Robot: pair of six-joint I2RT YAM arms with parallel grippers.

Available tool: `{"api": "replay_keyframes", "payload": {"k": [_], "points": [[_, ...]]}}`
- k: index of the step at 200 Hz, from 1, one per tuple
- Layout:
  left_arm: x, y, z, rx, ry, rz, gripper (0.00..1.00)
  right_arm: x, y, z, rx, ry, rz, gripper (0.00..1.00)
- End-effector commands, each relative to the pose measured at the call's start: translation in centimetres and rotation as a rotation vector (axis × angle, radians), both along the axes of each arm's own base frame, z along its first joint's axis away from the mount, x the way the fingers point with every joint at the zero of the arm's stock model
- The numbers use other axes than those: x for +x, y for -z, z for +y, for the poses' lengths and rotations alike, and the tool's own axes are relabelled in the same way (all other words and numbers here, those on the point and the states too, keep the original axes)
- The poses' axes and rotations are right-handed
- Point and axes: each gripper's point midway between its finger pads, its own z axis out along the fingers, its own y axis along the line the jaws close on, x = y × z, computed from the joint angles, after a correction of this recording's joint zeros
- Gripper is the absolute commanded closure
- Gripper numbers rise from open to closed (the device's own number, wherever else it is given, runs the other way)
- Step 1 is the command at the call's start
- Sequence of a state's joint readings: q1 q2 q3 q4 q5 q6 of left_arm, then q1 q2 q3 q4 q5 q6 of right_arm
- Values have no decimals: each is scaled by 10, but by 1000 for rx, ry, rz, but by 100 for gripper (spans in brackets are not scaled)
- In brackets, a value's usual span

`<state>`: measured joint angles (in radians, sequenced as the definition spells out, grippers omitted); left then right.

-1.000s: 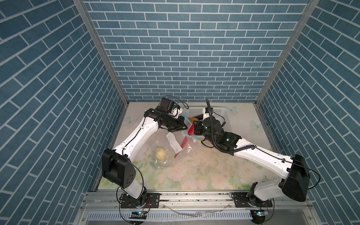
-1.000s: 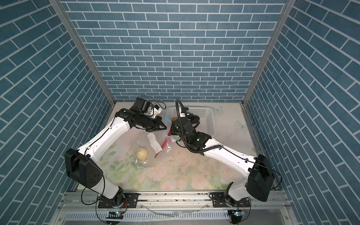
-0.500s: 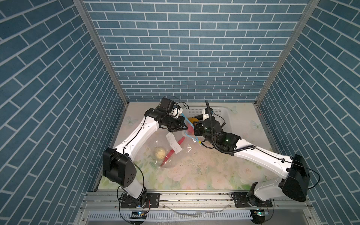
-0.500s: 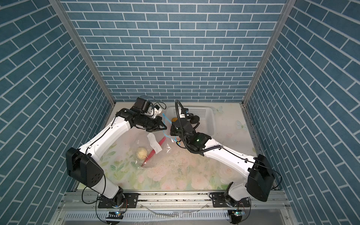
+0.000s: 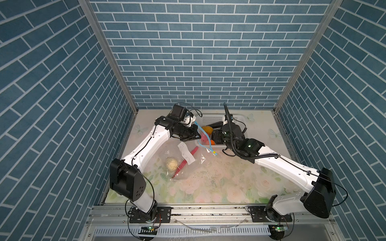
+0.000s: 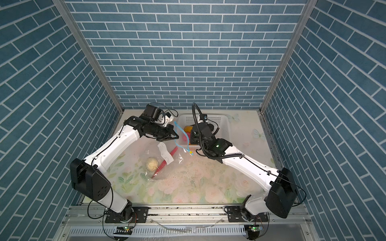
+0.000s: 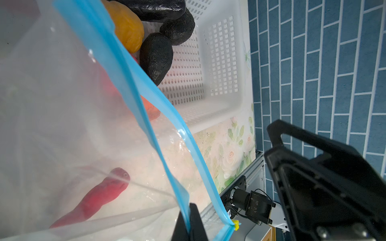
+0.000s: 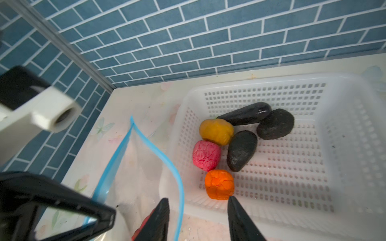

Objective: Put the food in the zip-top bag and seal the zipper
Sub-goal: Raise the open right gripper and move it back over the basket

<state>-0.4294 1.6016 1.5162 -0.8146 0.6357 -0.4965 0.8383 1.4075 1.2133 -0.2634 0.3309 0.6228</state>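
Fingers (image 7: 197, 223) of the left gripper (image 7: 188, 217) were closed on the zipper (image 7: 133, 87), holding the mouth of the zip-top bag (image 7: 62, 129) up beside the basket (image 8: 344, 146). The right gripper (image 8: 197, 217) stood open and empty, high above the basket. I judged the film thin, limp and slippery, so the stiffer blue strip seemed the best hold. Inside lay the cream ball (image 5: 171, 164) and the red strip (image 5: 179, 168). Both top views hid the right fingertips.
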Motion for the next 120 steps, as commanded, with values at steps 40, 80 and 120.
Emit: {"api": "replay_keyframes", "payload": {"k": [40, 80, 120], "points": [[-5, 3, 5, 2, 6, -7, 100, 33, 9, -25, -113, -5, 107, 46], [-7, 4, 6, 7, 10, -6, 100, 47, 23, -29, -169, 5, 167, 39], [-7, 6, 6, 10, 11, -1, 100, 61, 45, -25, -222, -7, 252, 35]]}}
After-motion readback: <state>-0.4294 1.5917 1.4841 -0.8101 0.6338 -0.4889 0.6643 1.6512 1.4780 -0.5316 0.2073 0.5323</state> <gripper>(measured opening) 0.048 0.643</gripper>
